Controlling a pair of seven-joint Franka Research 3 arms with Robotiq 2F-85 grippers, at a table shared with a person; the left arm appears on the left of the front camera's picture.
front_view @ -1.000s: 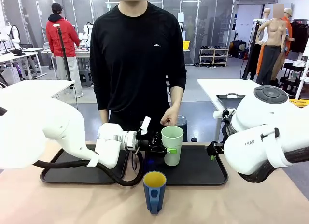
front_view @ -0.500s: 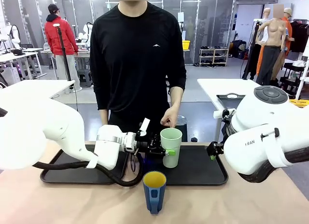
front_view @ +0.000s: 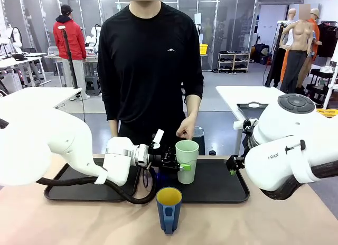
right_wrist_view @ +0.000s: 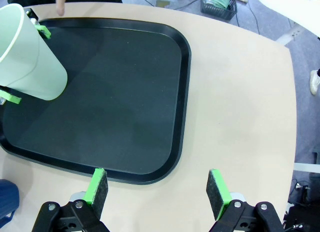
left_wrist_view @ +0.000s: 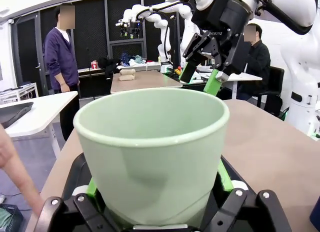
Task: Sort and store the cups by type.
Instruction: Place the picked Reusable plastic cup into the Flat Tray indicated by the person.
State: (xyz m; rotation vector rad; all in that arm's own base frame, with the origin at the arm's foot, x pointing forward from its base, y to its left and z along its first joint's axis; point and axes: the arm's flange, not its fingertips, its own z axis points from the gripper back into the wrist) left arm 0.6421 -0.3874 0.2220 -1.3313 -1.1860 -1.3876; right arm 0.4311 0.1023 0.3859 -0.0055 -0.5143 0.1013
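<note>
My left gripper (front_view: 184,163) is shut on the pale mint-green tumbler (front_view: 187,156), which it holds upright over the left part of the right black tray (front_view: 222,184). In the left wrist view the tumbler (left_wrist_view: 152,147) sits between the green pads (left_wrist_view: 223,178). The dark blue cup (front_view: 169,209) with a yellow inside stands on the bare table in front of the trays. My right gripper (right_wrist_view: 157,188) hangs open above the table near the right tray's (right_wrist_view: 115,92) corner, with nothing between its fingers. The tumbler (right_wrist_view: 30,54) and the blue cup's edge (right_wrist_view: 7,202) lie to its left.
A second black tray (front_view: 68,188) lies at the left under my left arm. The person stands at the far side, with one hand (front_view: 186,128) just behind the tumbler. Bare tabletop (right_wrist_view: 240,107) stretches beside the right tray.
The left gripper has barely moved with the tumbler. The right arm and the blue cup have not moved.
</note>
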